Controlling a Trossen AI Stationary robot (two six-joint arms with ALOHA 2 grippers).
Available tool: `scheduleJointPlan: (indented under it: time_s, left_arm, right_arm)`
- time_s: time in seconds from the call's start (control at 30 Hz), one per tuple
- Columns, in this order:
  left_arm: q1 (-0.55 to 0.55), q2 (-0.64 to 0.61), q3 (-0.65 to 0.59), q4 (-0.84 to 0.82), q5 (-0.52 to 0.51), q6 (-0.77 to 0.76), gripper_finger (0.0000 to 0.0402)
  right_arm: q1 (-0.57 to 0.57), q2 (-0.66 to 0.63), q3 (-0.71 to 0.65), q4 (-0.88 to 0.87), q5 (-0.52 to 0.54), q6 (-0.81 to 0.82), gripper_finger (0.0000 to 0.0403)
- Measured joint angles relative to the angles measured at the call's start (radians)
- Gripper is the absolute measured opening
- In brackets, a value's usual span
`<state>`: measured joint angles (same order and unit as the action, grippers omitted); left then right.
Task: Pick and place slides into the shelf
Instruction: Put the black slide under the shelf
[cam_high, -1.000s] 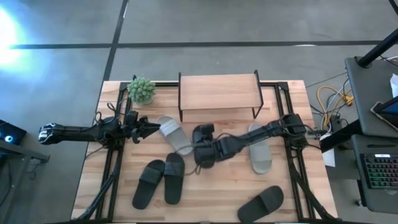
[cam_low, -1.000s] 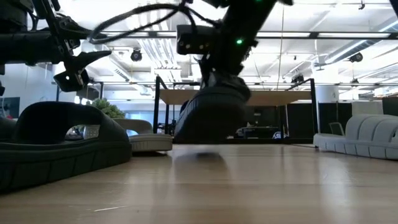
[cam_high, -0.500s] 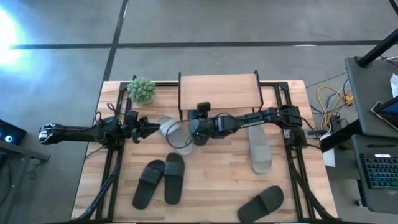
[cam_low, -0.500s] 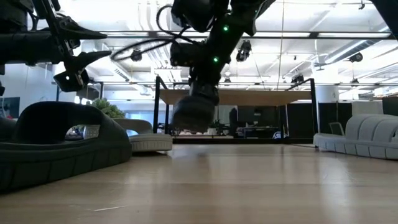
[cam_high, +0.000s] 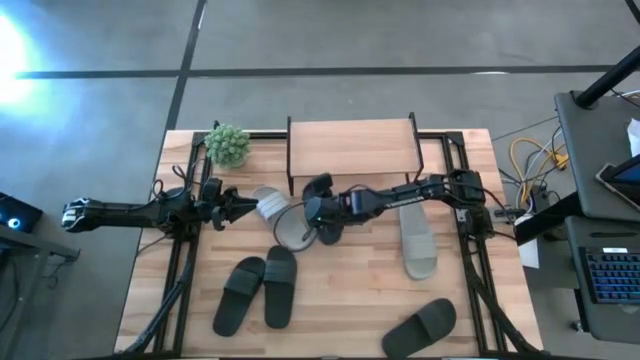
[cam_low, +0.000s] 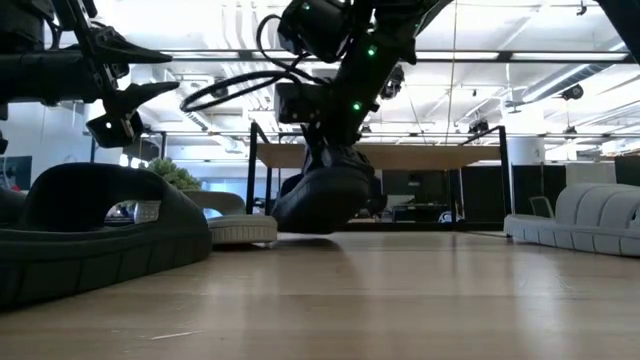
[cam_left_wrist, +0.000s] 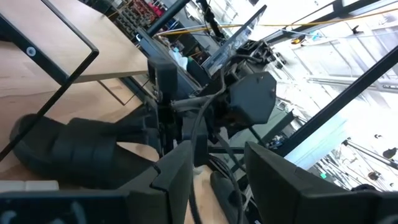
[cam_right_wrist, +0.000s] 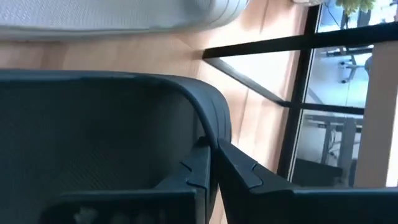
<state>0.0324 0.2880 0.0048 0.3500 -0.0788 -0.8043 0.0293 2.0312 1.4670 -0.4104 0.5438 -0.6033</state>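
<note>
Since a second ago, swung from centre frame up toward the shelf (cam_high: 351, 150): right gripper (cam_high: 318, 207), with a black slide (cam_high: 322, 196) carried along, now just below the shelf's lower left corner in the high view. Jaws pinched nearly shut on that slide's strap, fingertips (cam_right_wrist: 219, 163) meeting over its dark edge in the right wrist view. In the low view, hanging at centre frame, toe tilted down, close above the table (cam_low: 400, 290), in front of the shelf's black frame (cam_low: 262, 180); whether touching the wood, cannot tell. Unmoved: left gripper (cam_high: 240, 204) at left of centre in the high view, hovering over the near end of a grey slide (cam_high: 280, 216), jaws parted and holding nothing. Lying partly under the carried black slide, that grey one. Lower left of centre in the high view, a black pair (cam_high: 257, 290) side by side on the table. Right of centre, a second grey slide (cam_high: 416, 239), lengthwise. Bottom right, one more black slide (cam_high: 419, 327) at an angle near the table edge. Upper left of the table, a small green plant (cam_high: 229, 145) beside the shelf. Shelf top bare of slides.
</note>
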Motion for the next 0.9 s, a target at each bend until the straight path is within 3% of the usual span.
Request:
scheduleJointPlan:
  time_s: [0.17, 0.4, 0.73, 0.9]
  left_arm:
    - [0.0, -0.001, 0.0, 0.0, -0.002, 0.0, 0.0134]
    - [0.0, -0.002, 0.0, 0.0, -0.004, 0.0, 0.0134]
    - [0.0, -0.001, 0.0, 0.0, -0.004, 0.0, 0.0134]
    - [0.0, -0.001, 0.0, 0.0, -0.004, 0.0, 0.0134]
  right_arm:
    - [0.023, 0.0, 0.0, 0.04, -0.105, -0.014, 0.0013]
    - [0.035, 0.0, 0.0, 0.183, -0.104, -0.03, 0.0013]
    - [0.022, 0.001, 0.0, 0.011, -0.019, 0.18, 0.0013]
    - [0.012, 0.017, 0.0, 0.068, -0.019, 0.201, 0.0013]
